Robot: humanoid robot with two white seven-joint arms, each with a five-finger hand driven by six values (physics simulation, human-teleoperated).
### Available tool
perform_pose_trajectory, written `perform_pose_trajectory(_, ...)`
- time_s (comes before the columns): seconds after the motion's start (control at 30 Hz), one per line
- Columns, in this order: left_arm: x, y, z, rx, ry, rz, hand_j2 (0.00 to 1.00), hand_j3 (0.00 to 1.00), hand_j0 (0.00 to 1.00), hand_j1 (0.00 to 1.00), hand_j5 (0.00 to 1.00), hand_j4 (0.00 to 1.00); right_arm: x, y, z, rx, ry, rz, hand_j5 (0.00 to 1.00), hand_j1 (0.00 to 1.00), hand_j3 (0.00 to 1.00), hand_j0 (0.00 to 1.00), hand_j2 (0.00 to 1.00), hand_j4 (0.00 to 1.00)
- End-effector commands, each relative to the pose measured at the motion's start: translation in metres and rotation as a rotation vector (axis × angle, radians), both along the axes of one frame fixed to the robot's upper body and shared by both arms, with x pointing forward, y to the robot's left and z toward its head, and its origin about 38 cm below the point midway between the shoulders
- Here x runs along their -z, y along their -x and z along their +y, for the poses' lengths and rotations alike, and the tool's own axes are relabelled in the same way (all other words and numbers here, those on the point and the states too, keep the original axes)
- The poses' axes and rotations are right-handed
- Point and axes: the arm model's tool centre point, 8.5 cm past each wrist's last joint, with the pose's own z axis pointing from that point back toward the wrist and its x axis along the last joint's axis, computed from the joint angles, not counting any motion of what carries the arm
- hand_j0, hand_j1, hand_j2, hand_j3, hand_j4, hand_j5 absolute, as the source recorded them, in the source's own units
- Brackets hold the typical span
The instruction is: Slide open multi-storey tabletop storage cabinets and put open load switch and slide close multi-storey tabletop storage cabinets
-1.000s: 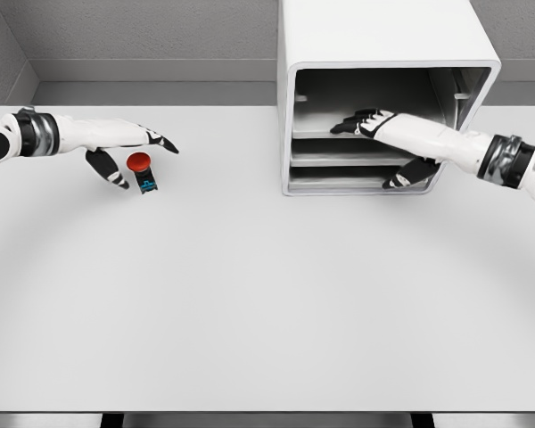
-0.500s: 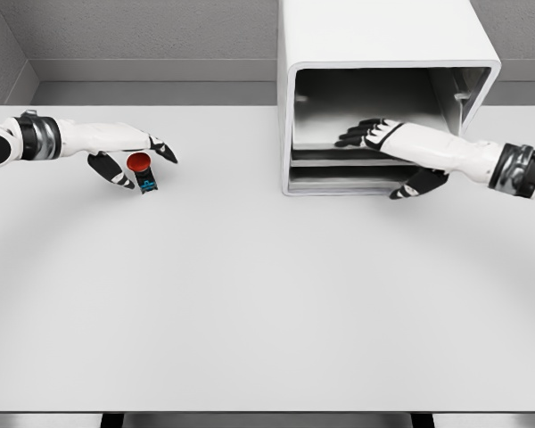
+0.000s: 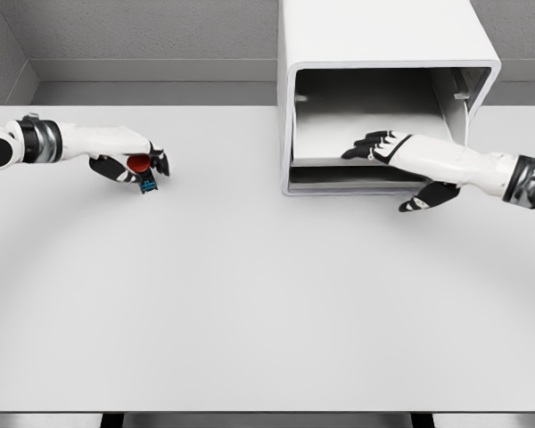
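No text, label, brand, number or sign can be read anywhere — the white cabinet [image 3: 383, 40] is blank, and the switch [image 3: 144, 175] shows only a small blue patch — too small to read.

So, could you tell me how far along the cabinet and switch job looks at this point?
Partly done. The storage cabinet shows an open front, with the right hand resting fingers on a tray at its lower opening, seemingly sliding it out. The left hand is closed around the red-capped load switch at the table's left side. Left: carrying the switch over, placing it inside, and sliding the cabinet closed.
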Motion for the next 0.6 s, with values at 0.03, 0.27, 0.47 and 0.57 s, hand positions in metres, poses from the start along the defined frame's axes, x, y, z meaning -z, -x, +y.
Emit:
perform_pose_trajectory(0.03,-0.001,0.000,0.000,-0.004,0.005,0.000,0.46,0.46,0.46,0.46,0.46,0.46,-0.006,0.006,0.000,-0.014,0.000,-0.005,1.00,1.00,1.00,1.00,1.00,1.00)
perform_pose_trajectory(0.27,-0.005,-0.001,-0.002,0.003,0.012,-0.008,0.43,0.43,0.43,0.43,0.43,0.43,-0.011,0.026,0.004,-0.060,0.000,-0.005,1.00,1.00,1.00,1.00,1.00,1.00)
perform_pose_trajectory(0.47,-0.022,0.004,-0.013,0.057,0.030,-0.040,0.43,0.43,0.43,0.43,0.43,0.43,-0.015,0.041,0.003,-0.084,0.006,-0.001,1.00,1.00,1.00,1.00,1.00,1.00)
perform_pose_trajectory(0.57,-0.034,0.008,-0.018,0.091,0.035,-0.063,0.43,0.43,0.43,0.43,0.43,0.43,-0.014,0.043,-0.004,-0.072,0.014,0.002,1.00,1.00,1.00,1.00,1.00,1.00)
